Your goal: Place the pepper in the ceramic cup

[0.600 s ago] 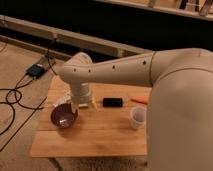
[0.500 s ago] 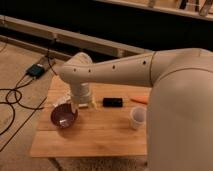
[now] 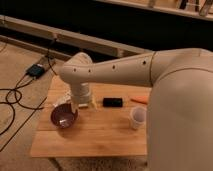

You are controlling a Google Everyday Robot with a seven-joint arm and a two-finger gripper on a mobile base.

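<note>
Orange-red pepper (image 3: 140, 99) lies left-to-right behind the ceramic cup (image 3: 138, 117); the gripper (image 3: 81, 104), state unclear, hangs above the table near the bowl (image 3: 56, 118).

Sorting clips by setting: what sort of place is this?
Probably a robotics test room: loose cables cross the floor, a lone wooden table stands there, and the end effector hangs well above the table near the purple bowl.

Hand (image 3: 77, 103) well above table near purple bowl (image 3: 63, 116); pepper (image 3: 140, 99) behind ceramic cup (image 3: 138, 117).
</note>
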